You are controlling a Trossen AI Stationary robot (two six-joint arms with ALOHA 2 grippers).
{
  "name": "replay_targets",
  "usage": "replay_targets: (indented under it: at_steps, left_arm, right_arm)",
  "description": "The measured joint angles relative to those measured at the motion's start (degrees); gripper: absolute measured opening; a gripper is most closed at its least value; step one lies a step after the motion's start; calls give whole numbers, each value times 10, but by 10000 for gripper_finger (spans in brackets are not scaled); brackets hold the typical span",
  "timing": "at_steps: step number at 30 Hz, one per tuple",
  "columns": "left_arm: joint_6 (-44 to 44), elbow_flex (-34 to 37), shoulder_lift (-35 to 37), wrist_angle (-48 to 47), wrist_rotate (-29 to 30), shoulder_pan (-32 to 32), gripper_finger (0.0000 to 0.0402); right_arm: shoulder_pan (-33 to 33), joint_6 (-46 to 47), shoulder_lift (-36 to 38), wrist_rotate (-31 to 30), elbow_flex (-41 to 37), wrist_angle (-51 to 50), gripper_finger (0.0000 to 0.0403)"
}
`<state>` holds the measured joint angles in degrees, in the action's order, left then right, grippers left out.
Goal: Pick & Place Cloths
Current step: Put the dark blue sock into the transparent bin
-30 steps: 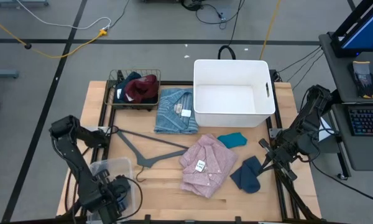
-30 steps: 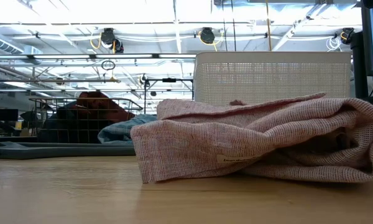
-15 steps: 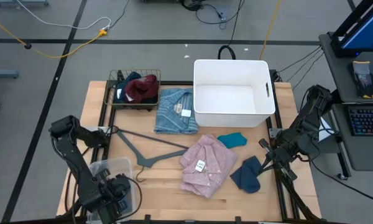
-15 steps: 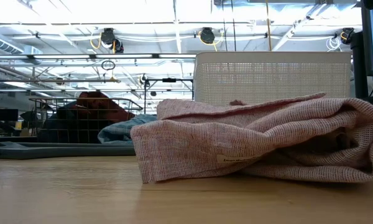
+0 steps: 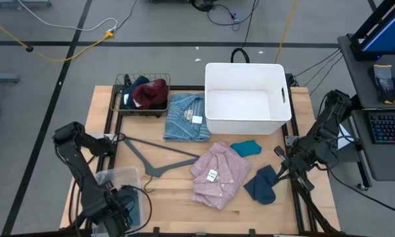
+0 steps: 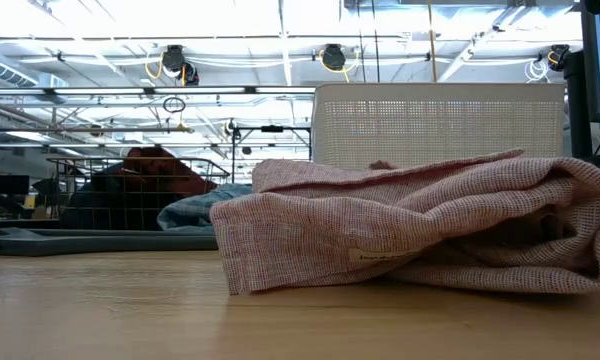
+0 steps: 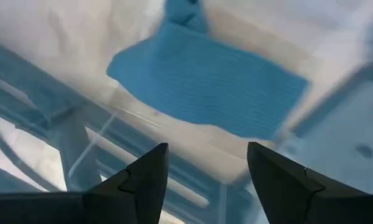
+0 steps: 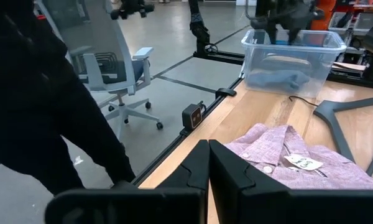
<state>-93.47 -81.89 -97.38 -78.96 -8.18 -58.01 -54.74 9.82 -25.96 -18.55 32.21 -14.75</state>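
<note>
Your left hand (image 7: 206, 180) has just opened over the clear bin (image 5: 112, 179) at the tabletop's near left corner; its fingers now stand apart, and a blue cloth (image 7: 211, 93) lies loose in the bin just beyond them (dropped, by the look). One piece placed. Right hand (image 8: 208, 171) waits shut at the right edge, pink shirt (image 5: 216, 174) near it.
</note>
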Motion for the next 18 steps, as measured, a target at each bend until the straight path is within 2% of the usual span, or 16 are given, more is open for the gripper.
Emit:
replay_targets:
  at_steps: [6,11,16,18]
  left_arm:
    - [-20,-130,1,-53,66,12,209]
    - [-52,-212,1,-63,189,30,184]
    - [-36,-245,1,-62,326,62,151]
    - [-8,-245,1,-59,369,78,134]
  right_arm:
    - [0,0,0,-25,0,7,0]
    - [0,0,0,-31,0,15,1]
    - [0,0,-12,-122,0,39,1]
    - [0,0,-19,-136,0,53,1]
